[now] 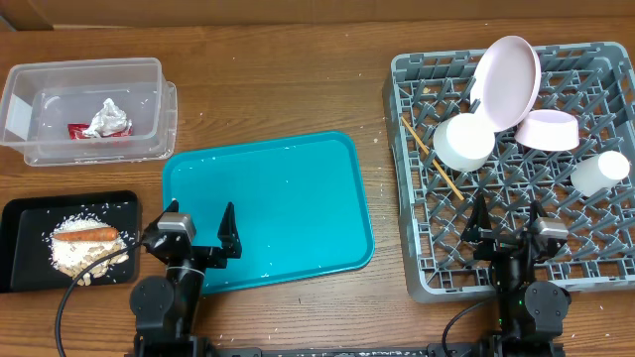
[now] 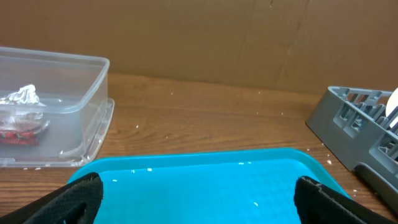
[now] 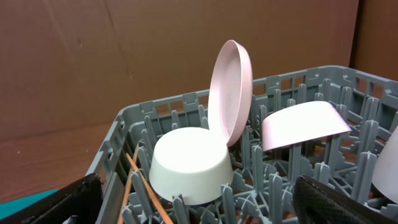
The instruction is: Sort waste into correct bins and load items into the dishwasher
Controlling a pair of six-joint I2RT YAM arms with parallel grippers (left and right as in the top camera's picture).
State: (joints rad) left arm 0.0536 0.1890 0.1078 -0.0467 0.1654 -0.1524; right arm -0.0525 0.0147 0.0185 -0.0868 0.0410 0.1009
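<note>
Overhead looks down; wrist views low (rack (image 1: 437, 64) shared)

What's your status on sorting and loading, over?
Left gripper open over teal tray, right gripper open over rack, both empty. Plate, white bowl, pink bowl, cup, chopsticks racked. Foil, wrapper in clear tub; carrot, rice on black tray. Nothing obstructing.

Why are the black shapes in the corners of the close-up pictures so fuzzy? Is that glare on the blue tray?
Left wrist view: gripper fingers too near the lens blur; small bright spots on the teal tray are stray white bits, not glare. Right wrist view: same corner blur, white bowl sharp. Overhead view: even light, soft shadows.
</note>
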